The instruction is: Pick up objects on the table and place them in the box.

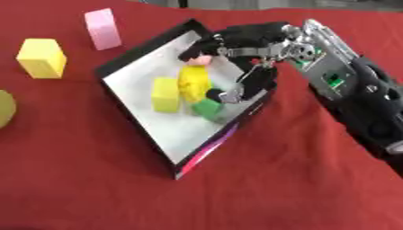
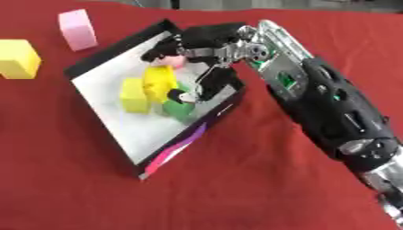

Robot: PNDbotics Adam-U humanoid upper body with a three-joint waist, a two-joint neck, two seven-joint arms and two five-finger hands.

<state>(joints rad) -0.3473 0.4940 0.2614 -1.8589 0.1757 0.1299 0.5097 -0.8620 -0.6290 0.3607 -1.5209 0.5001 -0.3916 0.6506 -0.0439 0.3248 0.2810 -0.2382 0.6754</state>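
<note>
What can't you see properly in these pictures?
- Small pink thing in the box: both views, mostly hidden under the right hand; whether the fingers grip it is unclear.
- Green block: partly covered by a finger.
- Round yellow thing: cut off by the left eye view's left edge, absent from the right eye view.
- Left hand: in no view.
</note>
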